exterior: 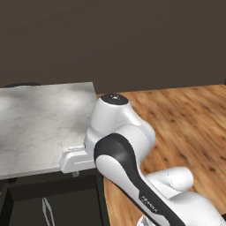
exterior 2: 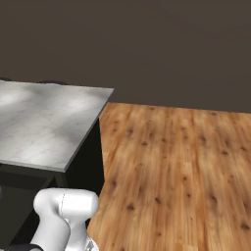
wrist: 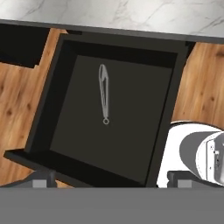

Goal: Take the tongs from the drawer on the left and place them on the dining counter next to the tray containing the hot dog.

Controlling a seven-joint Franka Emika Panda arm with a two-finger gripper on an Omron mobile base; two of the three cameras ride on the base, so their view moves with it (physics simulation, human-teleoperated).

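Note:
The drawer (wrist: 131,118) stands pulled out under the dining counter (wrist: 131,13), black inside and shallow. The slim silver tongs (wrist: 103,94) lie on its floor, left of the middle, ring end toward me. My gripper (wrist: 110,180) hangs above the drawer's front edge, open, with nothing between its fingers and well clear of the tongs. From the left base view the hand (exterior: 76,164) sits over the counter's near edge, with the drawer (exterior: 26,198) and the tongs (exterior: 47,212) below it. The tray with the hot dog is out of view.
The marble counter (exterior 2: 44,122) ends in a corner at the right, with wood floor (exterior 2: 176,162) beyond it. Dark stool tops (exterior: 20,84) peek over its far edge. A dark wall closes the back.

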